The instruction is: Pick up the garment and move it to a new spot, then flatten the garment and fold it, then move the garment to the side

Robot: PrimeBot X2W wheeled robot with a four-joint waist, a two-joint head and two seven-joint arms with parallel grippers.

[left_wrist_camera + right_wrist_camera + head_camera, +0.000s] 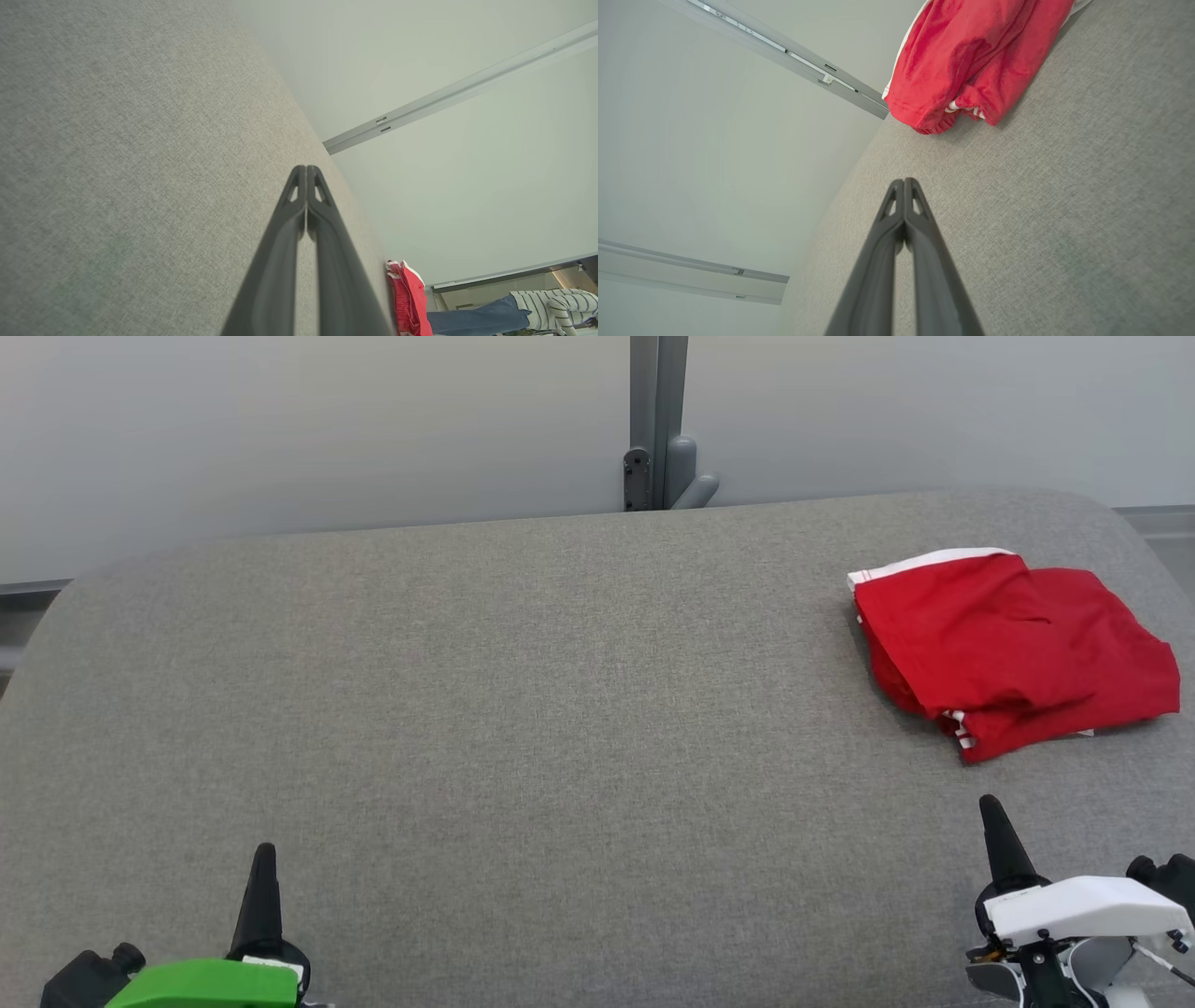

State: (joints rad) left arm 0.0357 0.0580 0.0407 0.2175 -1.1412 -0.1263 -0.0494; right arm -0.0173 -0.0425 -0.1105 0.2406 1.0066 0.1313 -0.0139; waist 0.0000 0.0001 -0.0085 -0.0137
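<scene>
The red garment (pixel 1013 649) with white trim is seen folded into a loose bundle at the far right of the grey cloth-covered table (pixel 523 709). The right gripper (pixel 990 801) is held at the near right, apart from the bundle, its two dark fingers pressed together on nothing, and the left gripper (pixel 265 849) is likewise clenched and empty at the near left. A person (pixel 514 315) in a striped top is glimpsed beyond the table.
</scene>
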